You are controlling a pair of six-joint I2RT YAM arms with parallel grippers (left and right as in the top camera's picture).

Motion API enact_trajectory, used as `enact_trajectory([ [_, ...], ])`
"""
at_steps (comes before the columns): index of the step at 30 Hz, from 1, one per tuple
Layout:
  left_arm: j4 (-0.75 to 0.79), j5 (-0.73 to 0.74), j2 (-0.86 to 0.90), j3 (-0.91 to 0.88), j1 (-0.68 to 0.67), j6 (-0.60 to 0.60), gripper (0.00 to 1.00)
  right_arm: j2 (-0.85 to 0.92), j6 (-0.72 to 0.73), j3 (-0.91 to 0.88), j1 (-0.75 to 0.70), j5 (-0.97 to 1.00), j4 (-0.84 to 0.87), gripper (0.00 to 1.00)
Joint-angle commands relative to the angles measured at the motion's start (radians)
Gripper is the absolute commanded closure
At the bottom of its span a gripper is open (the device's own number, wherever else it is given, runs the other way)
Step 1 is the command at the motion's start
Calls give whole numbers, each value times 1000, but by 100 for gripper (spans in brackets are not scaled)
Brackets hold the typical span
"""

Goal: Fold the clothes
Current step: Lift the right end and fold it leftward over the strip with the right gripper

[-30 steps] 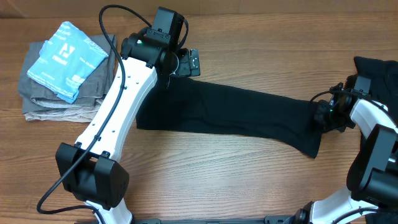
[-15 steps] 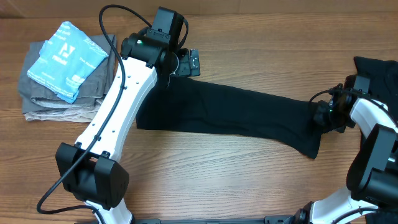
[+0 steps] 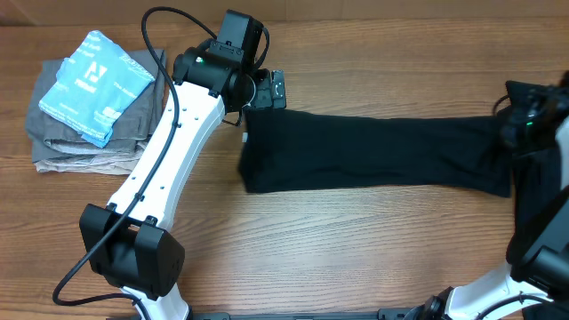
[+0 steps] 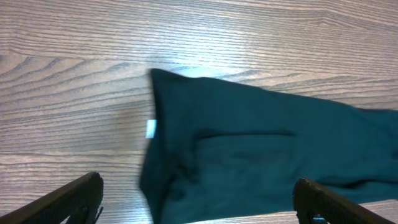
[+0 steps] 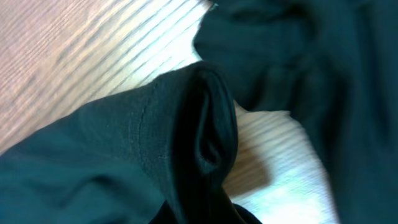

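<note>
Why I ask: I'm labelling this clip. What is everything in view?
black garment: one, black, pulled out long across the table's middle
white label: one, white, at that garment's left edge
second black garment: one, black, far right edge, partly hidden
grey garments: folded stack, count unclear, grey, far left
light-blue garment: one, light blue with white print, folded atop the grey stack
table: one, brown wood, under everything
left gripper: one, black on a white arm, open, over the garment's left end
right gripper: one, black, shut on the garment's right end
</note>
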Motion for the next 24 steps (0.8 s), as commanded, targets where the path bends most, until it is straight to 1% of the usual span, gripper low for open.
enact_trajectory([
  [1, 1, -6, 6, 4, -6, -3, 0, -9, 10, 95, -20, 7, -51, 96],
  [7, 1, -6, 6, 4, -6, -3, 0, -9, 11, 216, 27, -31, -174, 96],
  [10, 1, -6, 6, 4, -6, -3, 0, -9, 53, 247, 77, -63, -207, 96],
  [15, 1, -6, 6, 4, -6, -3, 0, -8, 151, 248, 202, -85, -220, 96],
  [17, 1, -6, 6, 4, -6, -3, 0, -8, 167, 248, 240, -107, -216, 96],
  [19, 1, -6, 6, 4, -6, -3, 0, -8, 235, 248, 332, -123, -213, 96],
  [24, 1, -6, 6, 4, -6, -3, 0, -5, 239, 235, 449, -123, -212, 96],
])
